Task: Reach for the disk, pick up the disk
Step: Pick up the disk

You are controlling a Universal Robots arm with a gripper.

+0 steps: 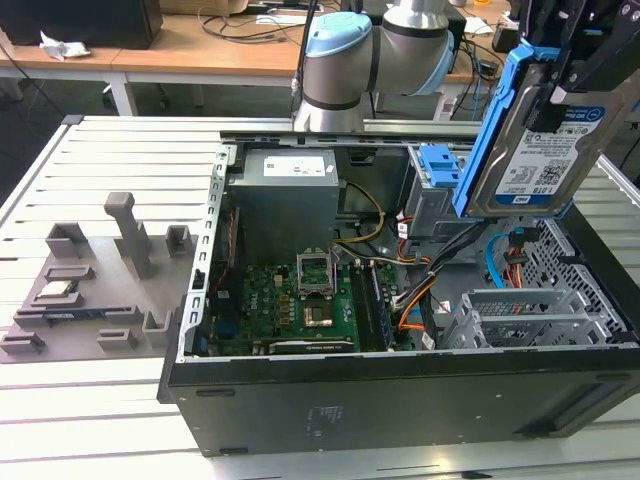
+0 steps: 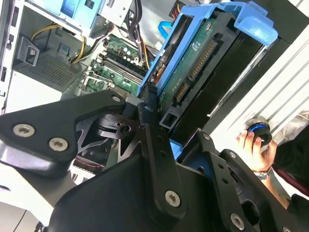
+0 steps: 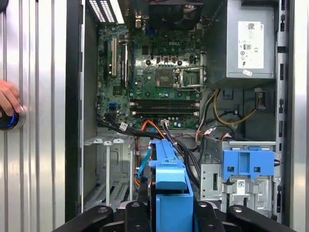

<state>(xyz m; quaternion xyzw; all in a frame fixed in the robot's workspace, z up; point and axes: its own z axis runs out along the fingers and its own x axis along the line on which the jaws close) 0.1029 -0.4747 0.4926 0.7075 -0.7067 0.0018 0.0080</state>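
End effector (image 1: 560, 85) holds the disk (image 1: 535, 150) tilted above the case (image 1: 400, 400)

the disk (image 1: 540, 140) hangs above the open computer case (image 1: 400, 400), at the exterior view's right.

I see the disk (image 1: 545, 140) is silver-grey with a white and blue label and a blue side. The board (image 1: 290, 305) is green, and the computer case (image 1: 400, 405) is black.

A slatted metal worktable (image 1: 120, 150) stands before wooden desks (image 1: 200, 50) strewn with cables.
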